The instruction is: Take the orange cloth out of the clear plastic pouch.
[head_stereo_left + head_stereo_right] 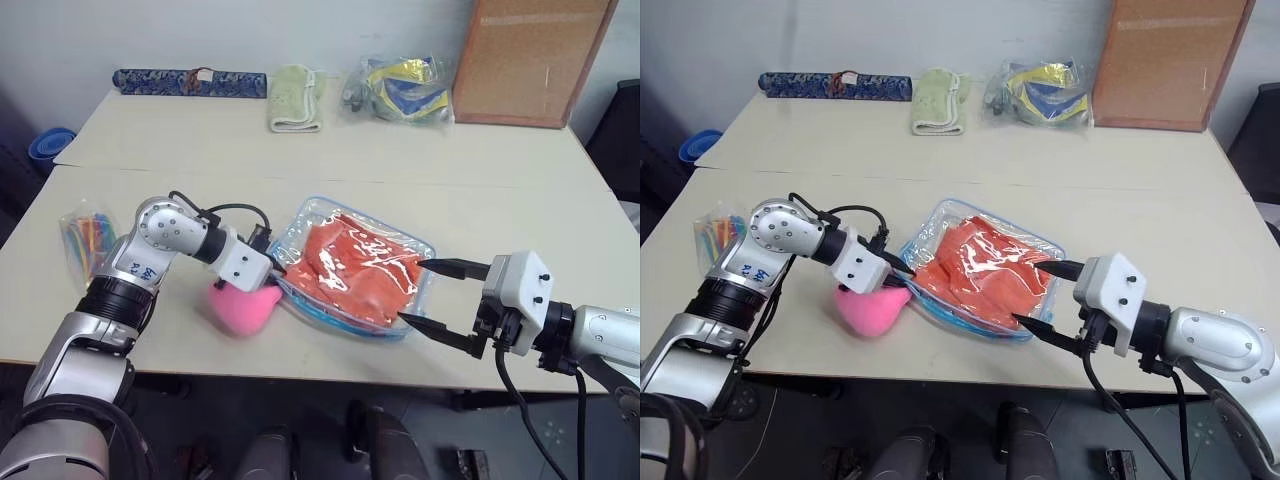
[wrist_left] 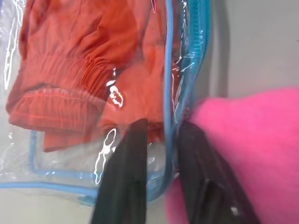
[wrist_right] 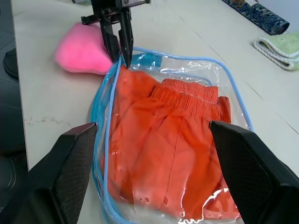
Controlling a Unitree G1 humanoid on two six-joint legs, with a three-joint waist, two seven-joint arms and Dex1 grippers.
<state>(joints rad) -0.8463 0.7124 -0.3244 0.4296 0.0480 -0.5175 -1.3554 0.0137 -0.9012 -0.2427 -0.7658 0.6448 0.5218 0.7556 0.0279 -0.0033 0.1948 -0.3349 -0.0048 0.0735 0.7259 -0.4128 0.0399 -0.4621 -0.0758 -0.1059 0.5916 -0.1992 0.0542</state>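
Plush pink heart (image 1: 245,306) crowds my left gripper (image 3: 118,51), closing on the clear plastic pouch (image 1: 300,225) blue-trimmed rim; wrinkly orange cloth (image 1: 355,268) lies inside. My right gripper (image 1: 440,298) gapes empty beside it.

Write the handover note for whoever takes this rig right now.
Left gripper: closing on the blue-trimmed edge of the clear plastic pouch, beside the pink heart plush.
Right gripper: open, fingers apart at the pouch's near right end, holding nothing.
Orange cloth: fully inside the pouch, which lies flat on the table.
Done: pouch edge between the left fingers.
Left: get the cloth out.
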